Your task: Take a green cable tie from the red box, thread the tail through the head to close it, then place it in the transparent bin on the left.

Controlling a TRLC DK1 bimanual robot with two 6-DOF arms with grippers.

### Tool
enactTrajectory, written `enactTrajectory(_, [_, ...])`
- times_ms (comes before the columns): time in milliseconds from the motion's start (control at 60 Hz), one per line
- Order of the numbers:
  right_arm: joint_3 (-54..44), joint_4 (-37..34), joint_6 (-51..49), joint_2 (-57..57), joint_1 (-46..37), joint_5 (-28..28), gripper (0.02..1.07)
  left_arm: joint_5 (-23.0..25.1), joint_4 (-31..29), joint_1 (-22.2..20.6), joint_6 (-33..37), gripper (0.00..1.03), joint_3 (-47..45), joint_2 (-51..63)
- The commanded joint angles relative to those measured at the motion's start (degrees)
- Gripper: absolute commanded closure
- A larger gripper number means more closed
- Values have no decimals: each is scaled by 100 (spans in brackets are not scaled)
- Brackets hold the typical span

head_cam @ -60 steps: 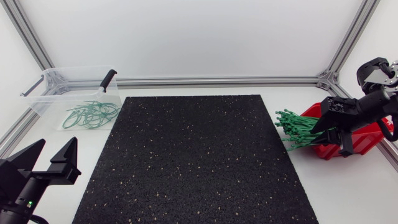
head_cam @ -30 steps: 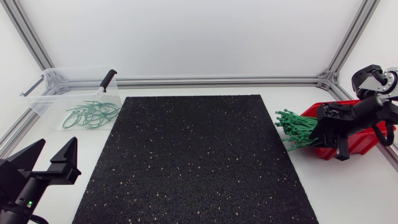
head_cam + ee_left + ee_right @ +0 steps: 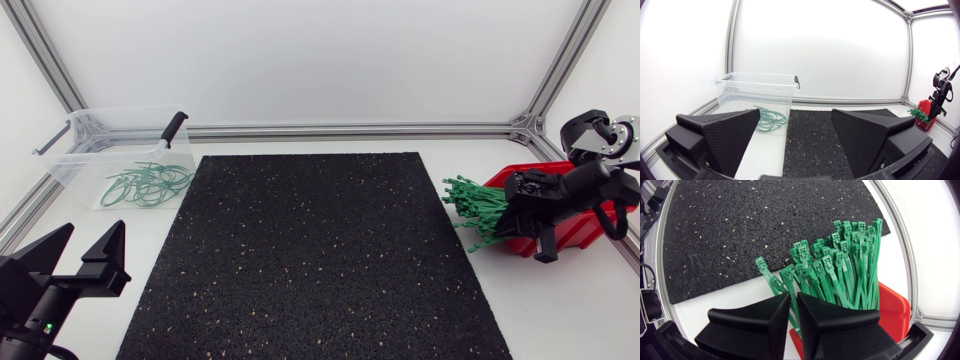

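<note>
The red box stands at the table's right edge, and a bundle of green cable ties fans out of it toward the black mat. My right gripper is down at the box's mouth. In the right wrist view its fingers are pinched on one green tie at the near edge of the bundle, over the red box. My left gripper stands open and empty at the front left. The transparent bin at the back left holds several closed ties.
The bin has a black handle on its right rim. Aluminium frame rails run along the back of the table. In the left wrist view the bin is ahead of the open fingers, beside the mat.
My right gripper has dropped a little toward the tie bundle and its fingers have come together on a tie. The left arm has not moved.
</note>
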Motion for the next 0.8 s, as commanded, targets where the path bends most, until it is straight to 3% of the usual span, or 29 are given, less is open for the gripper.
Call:
enactTrajectory(0, [-151,7,-142,-182,60,10,97,-41,-73,-46,-98,4,-226,-39])
enactTrajectory(100, [-151,-2,-124,-278,60,19,101,-41,-73,-46,-98,4,-226,-39])
enactTrajectory(783, [-309,-2,377,-1887,447,-227,101,-41,-65,-72,-98,4,-235,-56])
